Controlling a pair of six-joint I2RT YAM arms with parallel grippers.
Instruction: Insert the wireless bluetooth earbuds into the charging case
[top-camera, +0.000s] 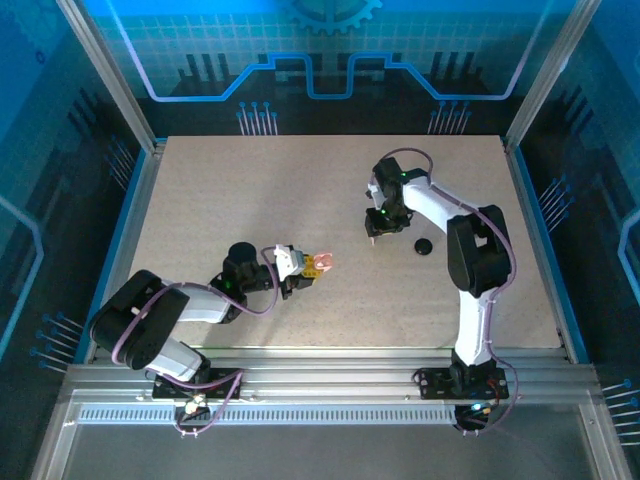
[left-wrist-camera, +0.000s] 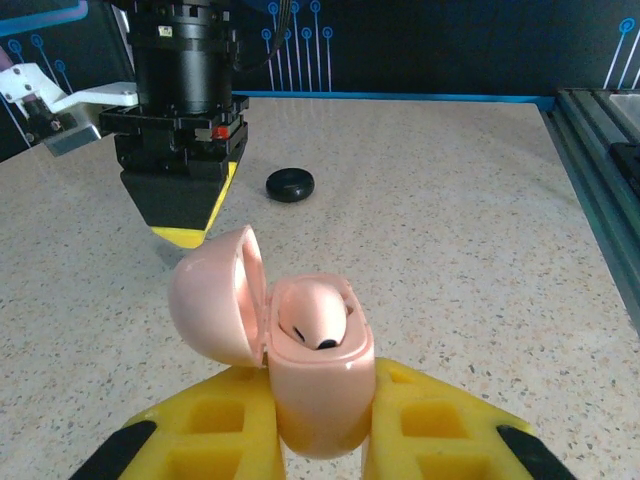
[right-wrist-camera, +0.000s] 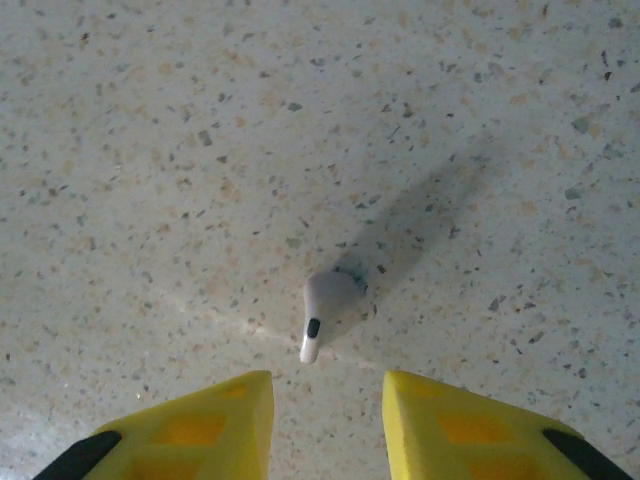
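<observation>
Near the middle of the table (top-camera: 200, 200), the left gripper (top-camera: 311, 268) is clamped on the lower half of the case (left-wrist-camera: 320, 395). Its two yellow fingers press the sides, so the round pink shell stands upright with its mouth facing up. The lid (left-wrist-camera: 212, 295) is swung back to one side on its hinge. The grip seems meant to steady the case and keep the opening clear for an approach from above.

One earbud (left-wrist-camera: 318, 318) already sits in the case with its rounded head showing above the rim. The free seat is probably beside it, though the left wrist view is too shallow to show it.

The right gripper (right-wrist-camera: 327, 390) hangs over the table, well apart from the case. Its fingers are apart with nothing between them. Just ahead of the tips lies the loose earbud (right-wrist-camera: 328, 298), flat on the speckled top, with its stem pointing back toward the gap. That line-up looks like preparation for a straight drop and pinch.

By count there are two earbuds, one seated and one on the table. There is one case, held and open. One black disc (left-wrist-camera: 290, 184) lies off by itself near the right arm, and there are two grippers. I judge the task to be half done.
</observation>
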